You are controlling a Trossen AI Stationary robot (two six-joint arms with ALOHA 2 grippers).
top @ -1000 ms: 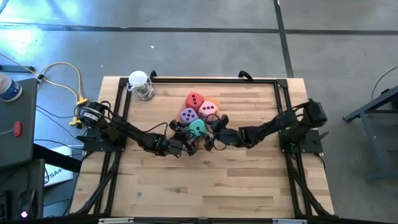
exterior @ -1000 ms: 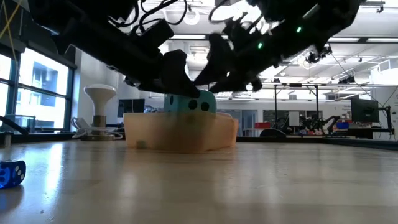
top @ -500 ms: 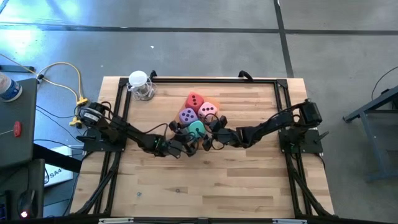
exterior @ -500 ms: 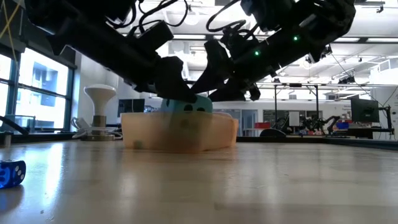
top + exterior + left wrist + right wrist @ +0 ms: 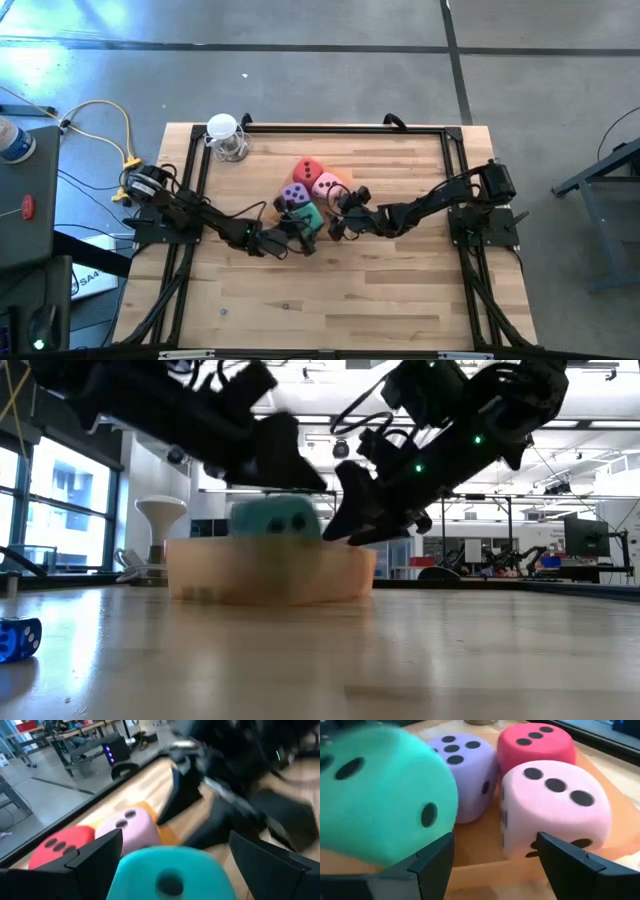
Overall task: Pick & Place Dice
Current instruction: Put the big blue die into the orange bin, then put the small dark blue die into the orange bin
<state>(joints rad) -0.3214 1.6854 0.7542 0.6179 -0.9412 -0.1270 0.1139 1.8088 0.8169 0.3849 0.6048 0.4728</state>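
The translucent orange tray (image 5: 270, 572) stands on the table's middle. It holds the red die (image 5: 308, 169), the purple die (image 5: 294, 192) and the pink die (image 5: 327, 185). My left gripper (image 5: 303, 224) is shut on the teal-green die (image 5: 170, 872) at the tray's near side, just above the tray's rim in the low view (image 5: 270, 518). My right gripper (image 5: 341, 208) is part open, its fingers apart at the tray's right rim (image 5: 480, 870), facing the pink die (image 5: 555, 812). My left gripper pinches the teal-green die by two opposite faces (image 5: 125, 870) between its two fingers. The fingers come slanting down from the table's left and near side. The die's lower part is hidden behind the tray's wall, so I cannot tell whether it rests on the tray's floor. My right gripper stands at the tray's right rim; I cannot tell whether it touches it.
A white mushroom-shaped object (image 5: 225, 135) stands at the table's far left. A small blue object (image 5: 16, 638) lies near the table's left front. Black frame rails (image 5: 340, 128) run along the table's edges. Bare wood lies nearer than the tray.
The tray with its dice has slid a little toward the table's left and near edges. My left gripper has risen a little. My right gripper has come down a little, staying at the tray's right rim.
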